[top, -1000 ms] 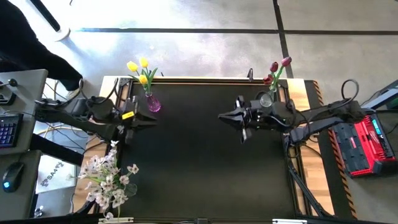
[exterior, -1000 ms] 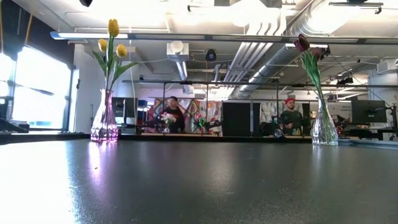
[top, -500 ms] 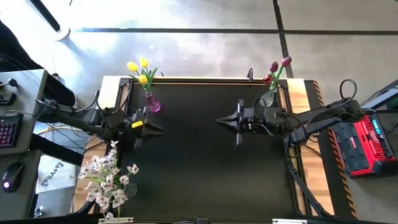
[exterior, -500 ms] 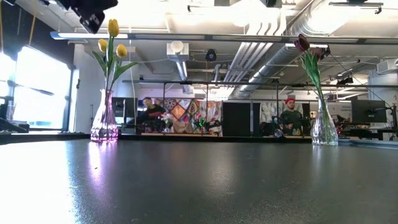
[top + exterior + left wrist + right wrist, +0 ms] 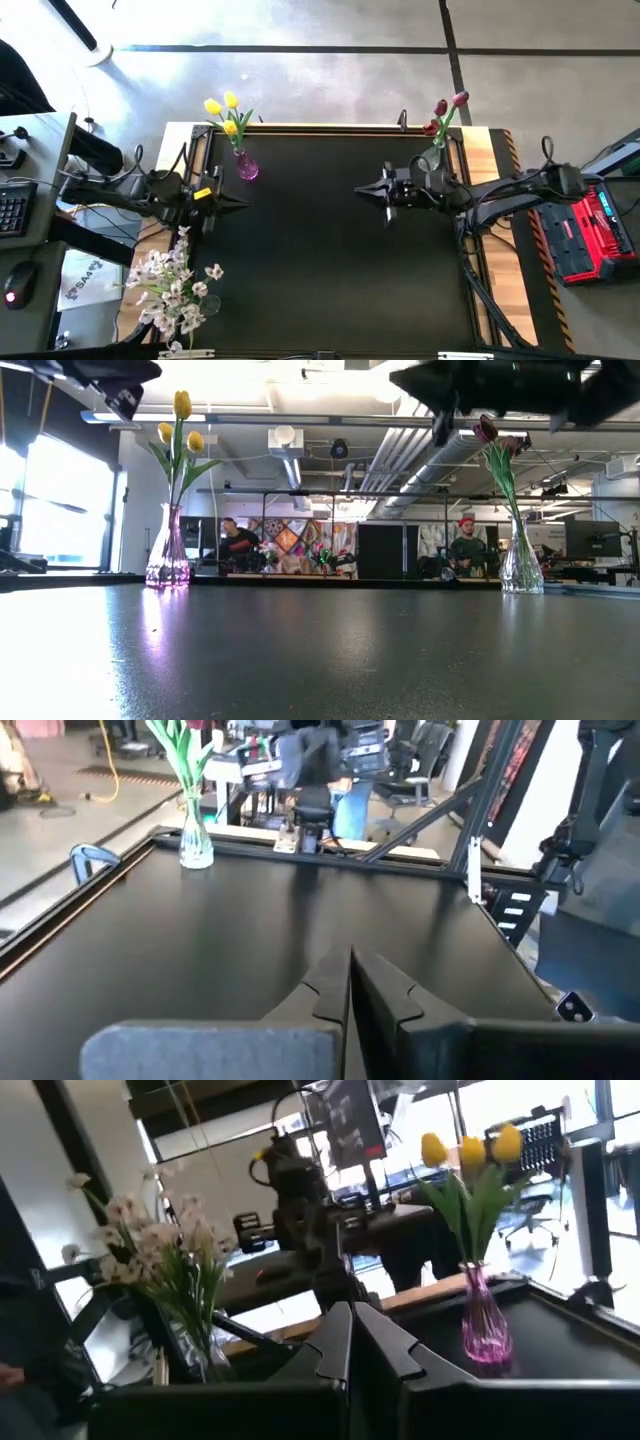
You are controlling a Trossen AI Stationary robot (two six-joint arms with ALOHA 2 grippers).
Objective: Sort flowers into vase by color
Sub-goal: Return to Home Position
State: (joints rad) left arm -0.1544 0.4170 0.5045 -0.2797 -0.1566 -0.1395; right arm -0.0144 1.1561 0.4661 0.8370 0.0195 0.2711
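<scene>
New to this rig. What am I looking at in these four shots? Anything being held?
Two dark robot arms work at a black table. One picture looks straight down, one looks level across the tabletop, and two come from cameras on the arms' wrists. From above, the left gripper and the right gripper hover over the table, pointing at each other; the wrist views show both shut, holding nothing. Three bunches stand at the table's edges: yellow tulips in a pink vase at the overhead picture's upper left, dark red tulips in a clear vase at its upper right, white flowers at its lower left.
</scene>
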